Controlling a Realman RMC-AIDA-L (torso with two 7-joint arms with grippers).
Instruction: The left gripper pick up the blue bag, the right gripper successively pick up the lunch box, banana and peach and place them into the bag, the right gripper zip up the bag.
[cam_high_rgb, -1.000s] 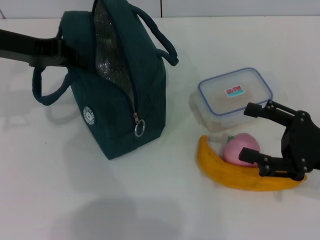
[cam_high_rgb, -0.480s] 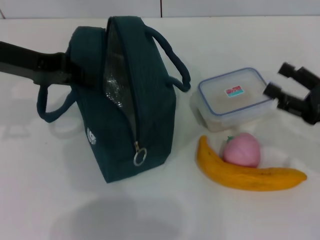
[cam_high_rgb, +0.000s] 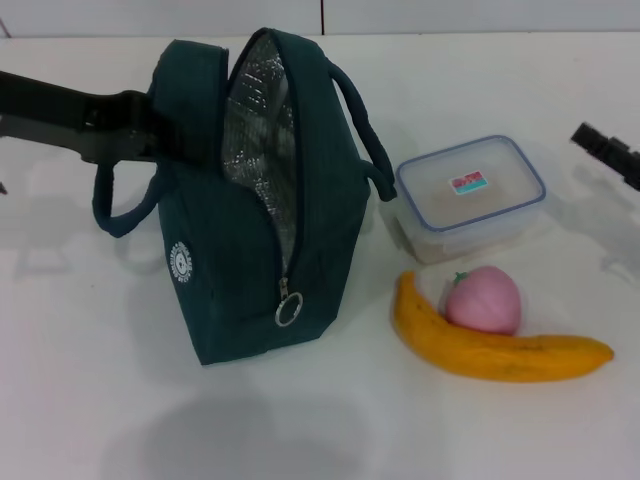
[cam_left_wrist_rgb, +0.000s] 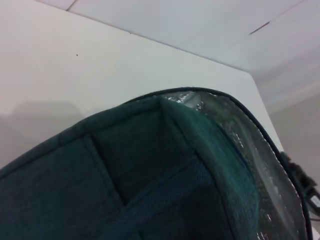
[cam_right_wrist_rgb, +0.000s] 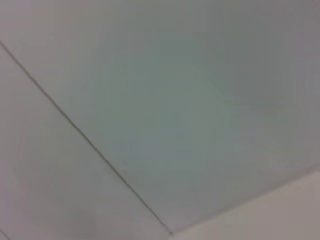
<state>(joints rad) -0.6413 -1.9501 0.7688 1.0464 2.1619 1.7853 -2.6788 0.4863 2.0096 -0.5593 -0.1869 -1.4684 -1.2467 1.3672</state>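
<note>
My right gripper (cam_high_rgb: 610, 152), its state unreadable, sits just right of the clear blue-rimmed plastic lunch box (cam_high_rgb: 470, 196), its long side running toward it.

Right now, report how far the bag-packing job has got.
Done: the blue bag stands unzipped, foil lining showing, with the left gripper at its left side.
In hand: the bag, in the left gripper; the right gripper sits at the table's right edge, off the food.
Left: the lunch box, banana and peach all lie on the table; then zipping.
</note>
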